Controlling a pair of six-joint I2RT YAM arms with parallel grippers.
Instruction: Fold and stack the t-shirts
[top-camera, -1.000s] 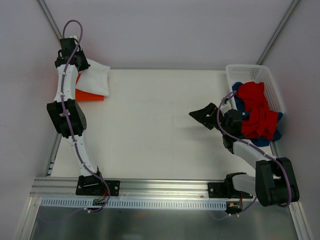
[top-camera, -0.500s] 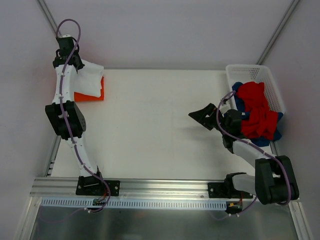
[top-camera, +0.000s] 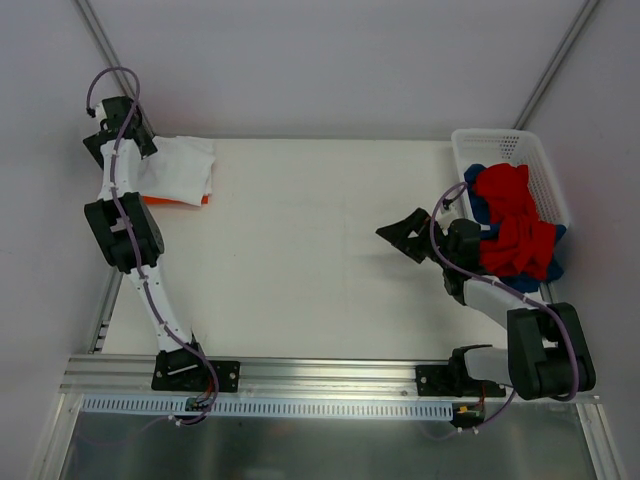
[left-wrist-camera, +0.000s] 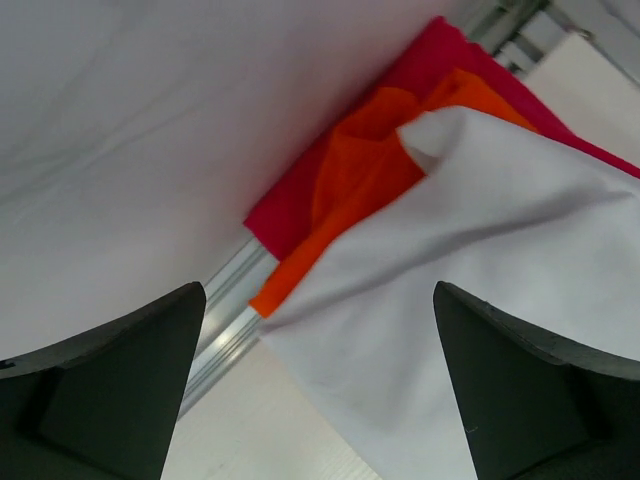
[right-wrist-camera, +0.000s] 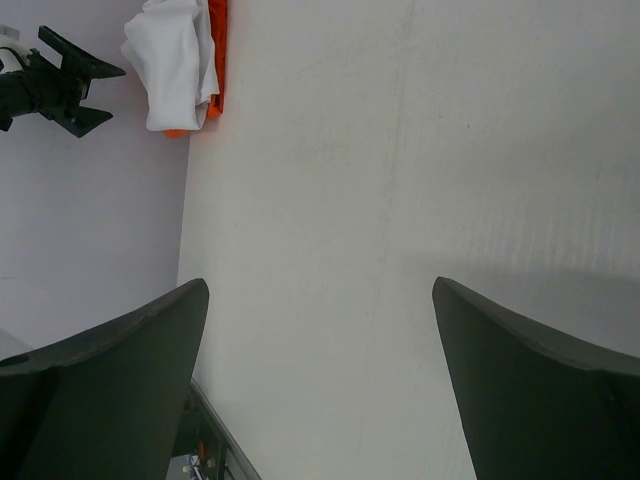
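A folded white t-shirt (top-camera: 182, 167) lies on top of an orange t-shirt (top-camera: 176, 201) at the table's far left corner. In the left wrist view the white t-shirt (left-wrist-camera: 500, 270) covers the orange t-shirt (left-wrist-camera: 355, 190), with a red t-shirt (left-wrist-camera: 285, 205) beneath both. My left gripper (top-camera: 120, 145) (left-wrist-camera: 318, 300) is open just behind the stack's left edge, holding nothing. Red t-shirts (top-camera: 515, 225) and a blue t-shirt (top-camera: 476, 176) fill the basket. My right gripper (top-camera: 400, 235) (right-wrist-camera: 320, 290) hangs open over bare table, left of the basket.
The white perforated basket (top-camera: 500, 143) stands at the table's far right edge. A metal rail (left-wrist-camera: 225, 300) runs along the table's left edge by the stack. Grey walls close in on the left and back.
My left gripper has opened and let go of the white t-shirt, which now lies flat on the orange one. The gripper has drawn back to the far left. The right arm has stayed put.
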